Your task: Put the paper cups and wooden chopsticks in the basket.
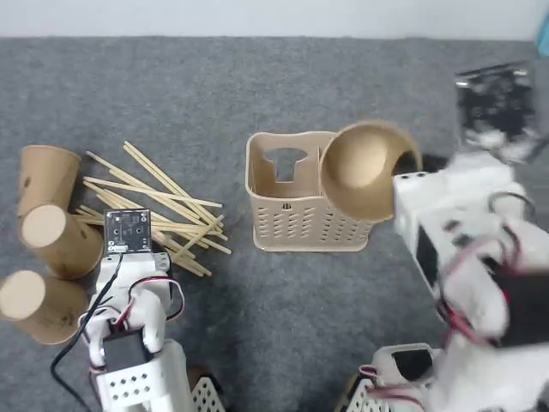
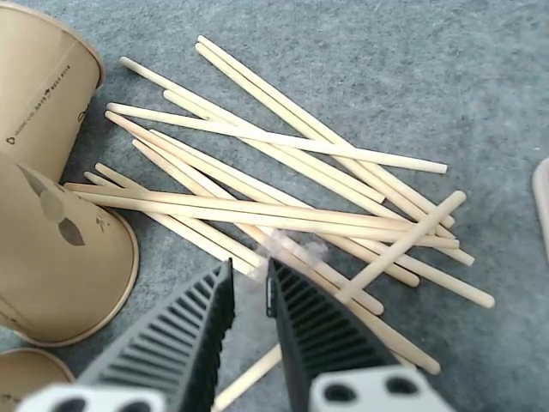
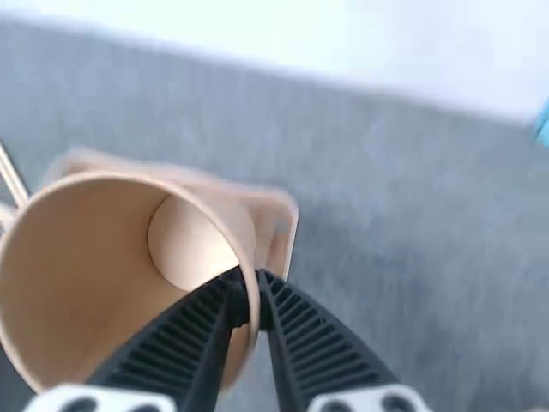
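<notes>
My right gripper (image 3: 245,290) is shut on the rim of a paper cup (image 3: 94,283), one finger inside and one outside. The cup (image 1: 364,169) hangs tilted, mouth up, over the right end of the beige basket (image 1: 287,225), whose rim (image 3: 281,225) shows behind the cup. A loose pile of wooden chopsticks (image 1: 163,210) lies left of the basket. My left gripper (image 2: 250,273) hovers low over the near edge of that pile (image 2: 283,184), open by a narrow gap, nothing between the fingers. Three more paper cups lie at far left (image 1: 43,176), (image 1: 60,240), (image 1: 39,305).
Grey carpet covers the table. The lying cups (image 2: 60,249) sit close beside my left gripper. The basket has a handle divider (image 1: 286,163) in its left half. The dark device (image 1: 497,103) at the back right is the camera on my right arm.
</notes>
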Controlling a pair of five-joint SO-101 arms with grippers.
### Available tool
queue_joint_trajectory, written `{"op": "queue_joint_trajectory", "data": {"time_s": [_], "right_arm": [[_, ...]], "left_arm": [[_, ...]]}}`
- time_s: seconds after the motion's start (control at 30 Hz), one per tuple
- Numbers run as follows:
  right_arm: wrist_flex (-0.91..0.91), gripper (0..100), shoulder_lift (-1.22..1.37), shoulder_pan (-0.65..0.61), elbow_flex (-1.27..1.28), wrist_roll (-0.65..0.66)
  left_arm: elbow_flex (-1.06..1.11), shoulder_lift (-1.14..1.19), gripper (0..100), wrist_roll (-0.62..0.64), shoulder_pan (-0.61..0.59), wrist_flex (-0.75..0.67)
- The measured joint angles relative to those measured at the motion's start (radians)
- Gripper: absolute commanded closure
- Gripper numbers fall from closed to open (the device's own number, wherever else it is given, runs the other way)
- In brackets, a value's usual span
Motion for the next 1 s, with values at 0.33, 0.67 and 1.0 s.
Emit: {"op": "queue_joint_trajectory", "data": {"time_s": [0.33, 0.67, 1.0], "right_arm": [[0.000, 99.3, 0.006, 0.002, 0.074, 0.034], [0.000, 82.4, 0.203, -0.005, 0.066, 0.034], [0.000, 74.1, 0.215, -0.003, -0.163, -0.012]], "left_arm": [[0.000, 0.000, 94, 0.000, 0.000, 0.000], [0.000, 0.000, 94, 0.000, 0.000, 0.000], [0.000, 0.000, 94, 0.000, 0.000, 0.000]]}}
